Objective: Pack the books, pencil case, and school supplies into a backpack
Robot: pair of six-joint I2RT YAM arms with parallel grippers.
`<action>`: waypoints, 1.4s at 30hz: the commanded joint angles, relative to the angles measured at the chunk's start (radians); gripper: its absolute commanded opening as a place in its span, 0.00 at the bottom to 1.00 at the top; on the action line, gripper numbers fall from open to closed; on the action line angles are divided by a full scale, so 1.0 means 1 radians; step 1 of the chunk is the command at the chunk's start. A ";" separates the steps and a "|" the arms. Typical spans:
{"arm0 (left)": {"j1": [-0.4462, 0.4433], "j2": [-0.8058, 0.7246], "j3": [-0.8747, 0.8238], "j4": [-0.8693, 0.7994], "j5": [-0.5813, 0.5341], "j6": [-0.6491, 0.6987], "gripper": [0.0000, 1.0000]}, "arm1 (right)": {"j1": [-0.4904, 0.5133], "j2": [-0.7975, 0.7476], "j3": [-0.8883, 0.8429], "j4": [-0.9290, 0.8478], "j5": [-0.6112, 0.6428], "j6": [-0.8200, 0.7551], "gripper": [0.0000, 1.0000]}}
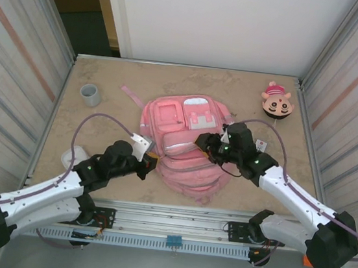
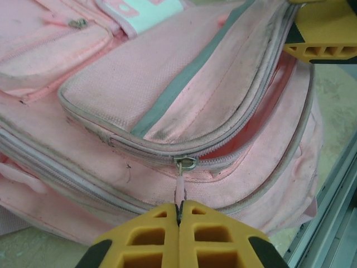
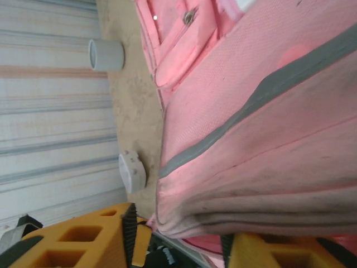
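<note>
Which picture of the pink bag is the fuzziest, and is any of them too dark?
Right wrist view: fuzziest, the backpack soft and the scene turned sideways. Left wrist view: sharp on the zip pull pinched by the left hand. Top view: evenly lit, soft shadows, nothing too dark.

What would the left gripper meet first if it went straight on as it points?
Probably the backpack: the left gripper, shut on the zipper pull, points at its pocket directly ahead.
</note>
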 commanded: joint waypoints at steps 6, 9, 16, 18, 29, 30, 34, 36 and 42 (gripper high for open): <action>0.001 0.076 0.014 0.066 0.029 0.029 0.00 | 0.155 0.092 -0.015 0.095 0.183 0.097 0.49; 0.002 0.068 0.013 0.044 0.002 0.030 0.00 | 0.162 0.120 -0.009 0.097 0.201 0.087 0.34; 0.003 0.033 0.004 -0.014 -0.049 0.092 0.34 | 0.161 0.120 0.029 0.073 0.203 0.037 0.03; 0.005 0.035 0.021 -0.055 -0.072 0.133 0.40 | 0.160 0.116 0.043 0.064 0.198 0.024 0.03; 0.154 0.118 0.054 -0.054 0.157 0.355 0.51 | 0.160 0.114 0.097 0.041 0.167 -0.018 0.03; 0.159 0.134 0.063 -0.046 0.200 0.369 0.54 | 0.159 0.113 0.097 0.040 0.167 -0.018 0.03; 0.161 0.198 0.100 -0.042 0.290 0.396 0.62 | 0.160 0.112 0.097 0.039 0.166 -0.022 0.03; 0.161 0.215 0.107 -0.020 0.341 0.388 0.64 | 0.159 0.109 0.096 0.037 0.166 -0.024 0.03; 0.161 0.244 0.093 0.050 0.353 0.374 0.59 | 0.158 0.100 0.092 0.043 0.166 -0.024 0.03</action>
